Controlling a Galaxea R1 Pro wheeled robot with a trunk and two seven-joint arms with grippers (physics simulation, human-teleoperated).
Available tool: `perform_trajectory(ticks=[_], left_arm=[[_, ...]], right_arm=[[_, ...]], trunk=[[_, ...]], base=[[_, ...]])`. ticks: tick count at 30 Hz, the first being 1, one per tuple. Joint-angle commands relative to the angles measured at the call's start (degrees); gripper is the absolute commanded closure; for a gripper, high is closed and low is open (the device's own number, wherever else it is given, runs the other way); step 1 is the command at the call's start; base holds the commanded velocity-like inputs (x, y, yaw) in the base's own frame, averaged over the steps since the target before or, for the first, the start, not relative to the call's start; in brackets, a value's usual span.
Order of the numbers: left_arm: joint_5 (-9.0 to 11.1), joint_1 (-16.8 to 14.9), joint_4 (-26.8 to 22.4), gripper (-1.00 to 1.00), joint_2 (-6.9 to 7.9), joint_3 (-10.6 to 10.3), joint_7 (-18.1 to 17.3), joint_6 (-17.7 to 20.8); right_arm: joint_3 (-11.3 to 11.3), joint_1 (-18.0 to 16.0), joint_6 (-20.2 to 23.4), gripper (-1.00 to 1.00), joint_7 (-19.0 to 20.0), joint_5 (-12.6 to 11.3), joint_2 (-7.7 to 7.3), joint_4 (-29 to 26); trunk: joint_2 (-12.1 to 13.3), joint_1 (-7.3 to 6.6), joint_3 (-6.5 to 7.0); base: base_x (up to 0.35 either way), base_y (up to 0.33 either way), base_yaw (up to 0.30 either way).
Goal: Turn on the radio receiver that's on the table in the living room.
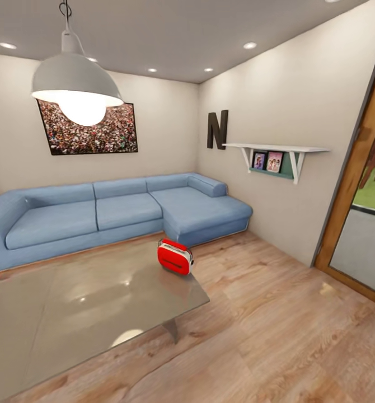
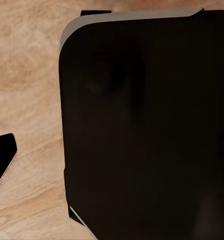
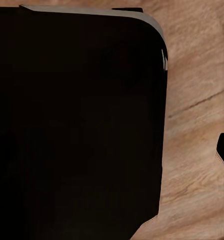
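The radio receiver (image 1: 175,257), a small red rounded box with a white band and a top handle, stands upright on the far right corner of the table (image 1: 70,313). The table is low, with a glossy grey-beige top that reflects the ceiling lamp, and it spans the lower left of the head view. Around it is the living room, with beige walls and a light wood floor (image 1: 277,313). In the left wrist view a large black rounded panel (image 2: 147,130) hangs over wood floor. The right wrist view holds a similar black panel (image 3: 76,120) above the floor.
A blue L-shaped sofa (image 1: 115,212) runs behind the table along both walls. A crowd photo (image 1: 89,131), a black letter N (image 1: 217,129) and a white shelf (image 1: 277,151) hang on the walls. A white pendant lamp (image 1: 75,84) hangs close by. A glass door (image 1: 366,224) is at right.
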Motion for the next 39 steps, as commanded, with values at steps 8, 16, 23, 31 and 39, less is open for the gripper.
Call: perform_trajectory(ticks=[8, 16, 23, 31, 39], left_arm=[[0.0, 0.0, 0.0, -1.0, 0.0, 0.0, 0.0, -0.1], [0.0, 0.0, 0.0, -1.0, 0.0, 0.0, 0.0, -0.2], [0.0, 0.0, 0.0, -1.0, 0.0, 0.0, 0.0, -0.2], [0.0, 0.0, 0.0, -1.0, 0.0, 0.0, 0.0, -0.2], [0.0, 0.0, 0.0, -1.0, 0.0, 0.0, 0.0, -0.2]], right_arm=[[0.0, 0.0, 0.0, -1.0, 0.0, 0.0, 0.0, 0.0], [0.0, 0.0, 0.0, -1.0, 0.0, 0.0, 0.0, 0.0], [-0.1, 0.0, 0.0, -1.0, 0.0, 0.0, 0.0, 0.0], [-0.1, 0.0, 0.0, -1.0, 0.0, 0.0, 0.0, 0.0], [-0.1, 0.0, 0.0, -1.0, 0.0, 0.0, 0.0, 0.0]], trunk=[[0.0, 0.0, 0.0], [0.0, 0.0, 0.0], [0.0, 0.0, 0.0], [0.0, 0.0, 0.0], [0.0, 0.0, 0.0]], base=[[0.324, 0.0, 0.0], [0.324, 0.0, 0.0], [0.324, 0.0, 0.0], [0.324, 0.0, 0.0], [0.324, 0.0, 0.0]])
